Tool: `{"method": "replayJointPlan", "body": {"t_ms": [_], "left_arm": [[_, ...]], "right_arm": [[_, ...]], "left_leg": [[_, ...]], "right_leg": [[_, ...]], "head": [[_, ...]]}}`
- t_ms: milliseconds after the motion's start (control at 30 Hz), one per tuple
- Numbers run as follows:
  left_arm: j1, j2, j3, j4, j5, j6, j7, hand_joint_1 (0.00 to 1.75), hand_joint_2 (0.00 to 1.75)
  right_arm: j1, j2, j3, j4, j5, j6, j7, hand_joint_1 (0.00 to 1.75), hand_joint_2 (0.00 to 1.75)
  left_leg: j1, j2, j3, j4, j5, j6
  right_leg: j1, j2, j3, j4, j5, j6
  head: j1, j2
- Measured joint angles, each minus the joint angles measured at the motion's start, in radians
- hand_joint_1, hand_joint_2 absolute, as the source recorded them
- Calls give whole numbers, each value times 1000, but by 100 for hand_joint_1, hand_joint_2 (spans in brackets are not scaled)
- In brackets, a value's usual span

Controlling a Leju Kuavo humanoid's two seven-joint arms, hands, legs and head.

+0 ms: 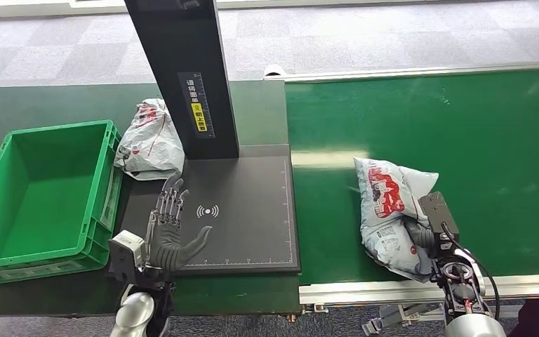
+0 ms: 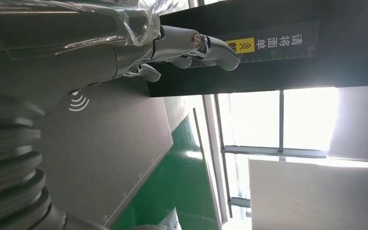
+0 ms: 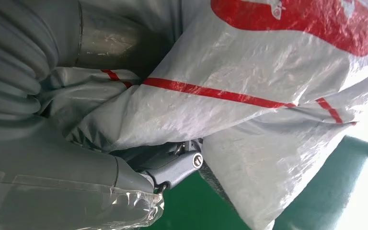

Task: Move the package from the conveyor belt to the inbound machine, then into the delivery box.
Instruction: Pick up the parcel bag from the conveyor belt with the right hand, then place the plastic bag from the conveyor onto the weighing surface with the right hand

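A white and grey plastic package (image 1: 388,203) with red print lies on the green conveyor belt (image 1: 463,126), near its front edge. My right hand (image 1: 423,235) grips the package's near end. In the right wrist view the package (image 3: 249,96) is bunched against the palm, with the fingers (image 3: 172,167) curled under it. The inbound machine is a black scanning platform (image 1: 253,210) with a dark column (image 1: 182,70). My left hand (image 1: 170,228) hovers over the platform's left part, fingers spread and holding nothing. The green delivery box (image 1: 57,127) stands empty at the left.
A second white package (image 1: 147,137) lies between the green box and the machine's column. The belt's metal front rail (image 1: 365,289) runs just below my right hand. Dark green tabletop (image 1: 42,98) surrounds the box and the platform.
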Motion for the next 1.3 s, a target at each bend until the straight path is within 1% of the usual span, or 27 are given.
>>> {"method": "replayJointPlan", "body": {"t_ms": [133,267,367,467,533,633,767,933,1067,1167,1300], "left_arm": [[-1,0,0,0,0,1,1,0,175],[1,1,2,-5,0,10,1,0,175],[9,1,10,-27,-5,23,1,0,175],[18,2,24,-57,-16,34,-1,0,175],[24,3,32,-73,-21,40,-3,0,175],[30,5,42,-94,-27,48,-10,0,175],[40,9,59,-131,-40,62,-17,0,175],[47,10,82,-181,-73,65,-17,0,175],[43,11,95,-201,-98,80,-13,0,175],[31,13,99,-203,-108,97,-12,0,175],[19,19,105,-203,-111,118,-11,0,175]], "right_arm": [[7,4,1,-18,-4,-2,0,175,175],[25,10,13,-69,-20,-30,-33,175,175],[67,19,43,-217,-56,-59,-19,175,175],[116,27,89,-408,-96,-66,17,175,175],[140,31,119,-505,-112,-67,27,175,175],[157,36,158,-595,-127,-68,19,175,175],[155,54,228,-665,-127,-58,8,175,175],[116,89,334,-692,-130,-41,15,175,175],[64,123,416,-673,-138,1,31,175,175],[15,160,473,-602,-151,40,23,175,175],[-45,226,538,-462,-164,69,-15,175,175]], "left_leg": [[0,0,0,0,0,0],[0,0,-1,0,0,0],[0,0,-1,0,0,0],[0,0,-1,0,0,0],[0,0,-1,0,0,0],[0,0,-2,0,0,0],[0,1,-3,0,0,0],[0,0,-2,0,1,0],[0,0,-2,0,1,0],[0,0,-1,0,1,0],[0,0,-1,0,2,-1]], "right_leg": [[0,0,0,0,0,0],[0,0,0,0,0,0],[0,-1,0,0,0,0],[0,0,-1,0,0,0],[0,0,-1,0,0,0],[0,0,-1,0,0,0],[0,0,-1,0,0,0],[0,0,-1,1,0,0],[0,0,-1,1,0,0],[0,0,-1,1,0,0],[1,0,-1,1,0,0]], "head": [[0,0],[0,0],[0,0],[0,0],[0,0],[0,0],[0,0],[0,0],[0,0],[0,0],[0,0]]}}
